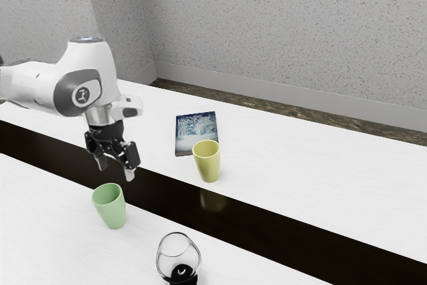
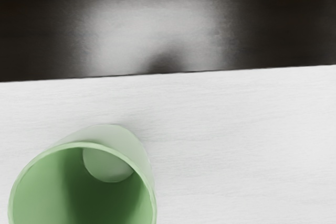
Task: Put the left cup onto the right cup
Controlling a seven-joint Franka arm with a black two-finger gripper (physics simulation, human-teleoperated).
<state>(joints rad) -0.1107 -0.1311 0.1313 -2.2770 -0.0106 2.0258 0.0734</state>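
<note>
1. The gripper (image 1: 115,167) hangs from the white arm (image 1: 40,85) with its black fingers pointing down. The jaws are spread and nothing is between them.
2. The light green cup (image 1: 109,205) (the left one of the task) stands upright, mouth up, on the near white strip of the table (image 1: 40,245). In the exterior view it is at about 6 o'clock from the gripper, close under it but apart from the fingertips.
3. From the wrist view the light green cup (image 2: 47,192) is seen from above. It is empty, bare down to its round pale bottom. It rests on the white tabletop (image 2: 236,145), near the edge where the dark band (image 2: 294,19) begins.
4. The yellow-green cup (image 1: 207,160) stands upright on the far white strip, across the dark band (image 1: 280,231). It is at about 3 o'clock from the gripper and 2 o'clock from the light green cup, well apart from both. What shows of its inside holds nothing.
5. A book (image 1: 196,132) with a blue-and-white cover lies flat at 11 o'clock from the yellow-green cup, just beside it.
6. A clear glass (image 1: 178,256) sits at 4 o'clock from the light green cup. There is a dark patch low inside it, and I cannot tell whether that is its base or something in it.
</note>
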